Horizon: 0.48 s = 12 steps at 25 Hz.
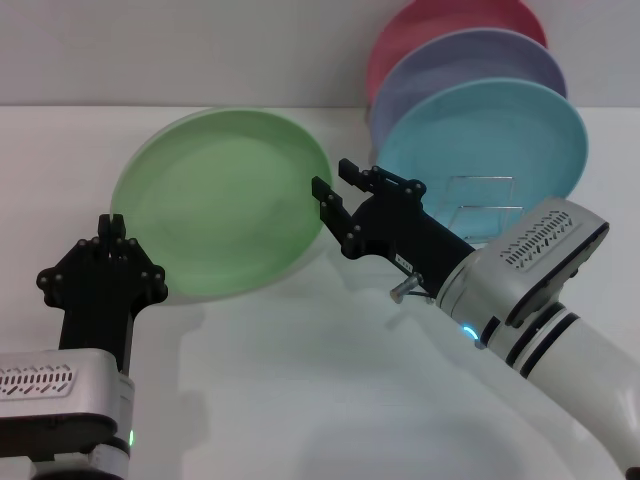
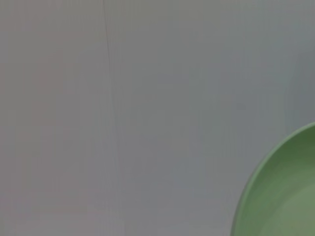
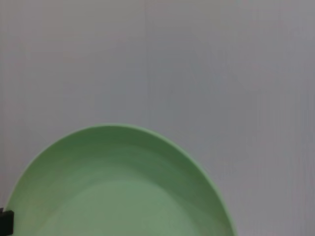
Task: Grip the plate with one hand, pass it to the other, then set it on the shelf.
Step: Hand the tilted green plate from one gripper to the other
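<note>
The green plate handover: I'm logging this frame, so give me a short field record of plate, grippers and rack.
plate: light green plate, tilted up off the table
left gripper: left gripper at the plate's lower left rim
right gripper: right gripper at the plate's right rim, fingers apart
rack: wire rack behind the right arm, holding the light blue plate, lavender plate and pink plate
placed: not yet
</note>
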Tool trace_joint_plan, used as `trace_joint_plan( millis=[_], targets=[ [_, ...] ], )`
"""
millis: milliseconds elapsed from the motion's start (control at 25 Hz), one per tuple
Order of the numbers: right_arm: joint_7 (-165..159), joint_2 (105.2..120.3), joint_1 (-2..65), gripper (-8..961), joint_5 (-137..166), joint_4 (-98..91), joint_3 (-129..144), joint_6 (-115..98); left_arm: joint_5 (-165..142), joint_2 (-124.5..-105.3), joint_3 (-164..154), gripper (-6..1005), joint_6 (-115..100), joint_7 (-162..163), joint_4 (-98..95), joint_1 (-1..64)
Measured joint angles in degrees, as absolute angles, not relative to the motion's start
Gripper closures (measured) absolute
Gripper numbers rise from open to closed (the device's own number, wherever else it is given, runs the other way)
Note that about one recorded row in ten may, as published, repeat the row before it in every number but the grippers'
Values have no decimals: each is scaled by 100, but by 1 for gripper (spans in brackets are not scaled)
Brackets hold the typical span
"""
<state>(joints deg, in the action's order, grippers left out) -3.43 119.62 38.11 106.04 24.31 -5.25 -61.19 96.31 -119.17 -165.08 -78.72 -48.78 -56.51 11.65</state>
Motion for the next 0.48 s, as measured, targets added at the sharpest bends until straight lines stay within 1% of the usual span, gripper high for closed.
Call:
trace_joint_plan(
  millis=[120, 360, 480],
  targets=[
    [-343, 11962, 3813, 528, 10614, 2416, -528, -6117, 9621, -11917, -16506, 965, -7880, -4890, -5662, 1163],
    [-343, 11962, 3814, 592, 10617, 2379, -533, -6116, 9610, -11917, -16505, 965, -7883, -4893, -5672, 1160],
    [-343, 11962, 3812, 590, 10617, 2348, -544, -6116, 9607, -11917, -16507, 965, -7884, -4901, -5704, 1160]
  ],
)
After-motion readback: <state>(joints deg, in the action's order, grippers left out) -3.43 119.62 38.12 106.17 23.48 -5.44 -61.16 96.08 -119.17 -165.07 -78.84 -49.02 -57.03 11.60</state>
